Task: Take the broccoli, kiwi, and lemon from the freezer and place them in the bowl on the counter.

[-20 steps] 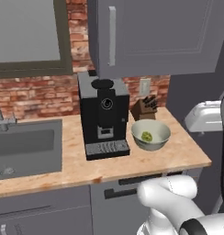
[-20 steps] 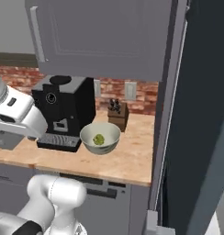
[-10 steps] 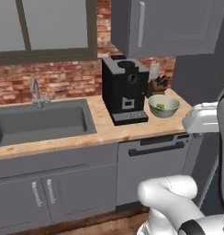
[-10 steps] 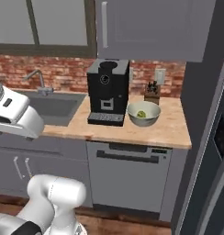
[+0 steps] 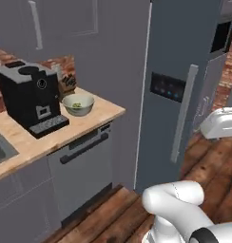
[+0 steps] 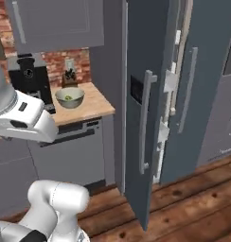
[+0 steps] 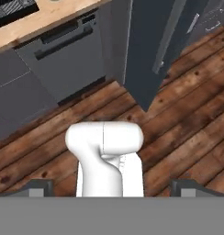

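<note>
The bowl stands on the counter beside the coffee machine. A small yellow-green lump that looks like the broccoli lies in it. The freezer rises right of the counter, its left door swung out and white door bins showing in the gap. The kiwi and lemon are hidden. My gripper is open, holds nothing and points down at the wooden floor, well back from the freezer.
A black coffee machine and a knife block stand on the counter. A dishwasher front sits below it. The open freezer door juts over the plank floor.
The whole picture has shifted: the base has turned from the sink and counter toward the freezer. The bowl is farther off at the left. The gripper has stayed open.
</note>
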You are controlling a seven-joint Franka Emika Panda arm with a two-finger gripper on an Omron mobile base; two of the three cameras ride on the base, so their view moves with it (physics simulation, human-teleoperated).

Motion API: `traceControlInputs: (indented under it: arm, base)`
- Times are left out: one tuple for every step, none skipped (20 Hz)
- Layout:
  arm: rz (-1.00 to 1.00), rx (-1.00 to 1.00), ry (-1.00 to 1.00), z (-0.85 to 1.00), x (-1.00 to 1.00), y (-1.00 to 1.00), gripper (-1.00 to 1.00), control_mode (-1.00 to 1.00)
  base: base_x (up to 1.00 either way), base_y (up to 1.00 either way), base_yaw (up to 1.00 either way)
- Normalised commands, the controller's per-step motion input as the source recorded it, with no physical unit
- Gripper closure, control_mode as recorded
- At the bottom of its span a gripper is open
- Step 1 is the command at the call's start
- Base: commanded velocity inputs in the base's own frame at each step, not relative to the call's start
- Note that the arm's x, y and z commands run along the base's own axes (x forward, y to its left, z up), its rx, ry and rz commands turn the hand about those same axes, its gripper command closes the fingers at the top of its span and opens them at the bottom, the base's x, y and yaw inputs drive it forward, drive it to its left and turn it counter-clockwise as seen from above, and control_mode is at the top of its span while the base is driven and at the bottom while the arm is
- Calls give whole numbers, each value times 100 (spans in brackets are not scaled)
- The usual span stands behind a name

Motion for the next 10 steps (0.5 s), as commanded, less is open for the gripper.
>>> traceControlInputs:
  arm:
    - [0, 0, 0, 0, 0, 0, -100, 100]
    - [0, 0, 0, 0, 0, 0, -100, 100]
    - [0, 0, 0, 0, 0, 0, -100, 100]
    - [0, 0, 0, 0, 0, 0, -100, 100]
    - [0, 0, 0, 0, 0, 0, -100, 100]
    - [0, 0, 0, 0, 0, 0, -100, 100]
    - [0, 0, 0, 0, 0, 0, -100, 100]
    - [0, 0, 0, 0, 0, 0, -100, 100]
    - [0, 0, 0, 0, 0, 0, -100, 100]
    - [0, 0, 0, 0, 0, 0, -100, 100]
  base:
    - [-58, 18, -90]
    - [-54, 18, -90]
    - [-26, 10, -94]
    - [-1, 0, -93]
    - [0, 0, -90]
    - [0, -1, -89]
    - [0, -8, -87]
    - [0, -15, -84]
    - [0, -17, -83]
    - [0, -19, -81]
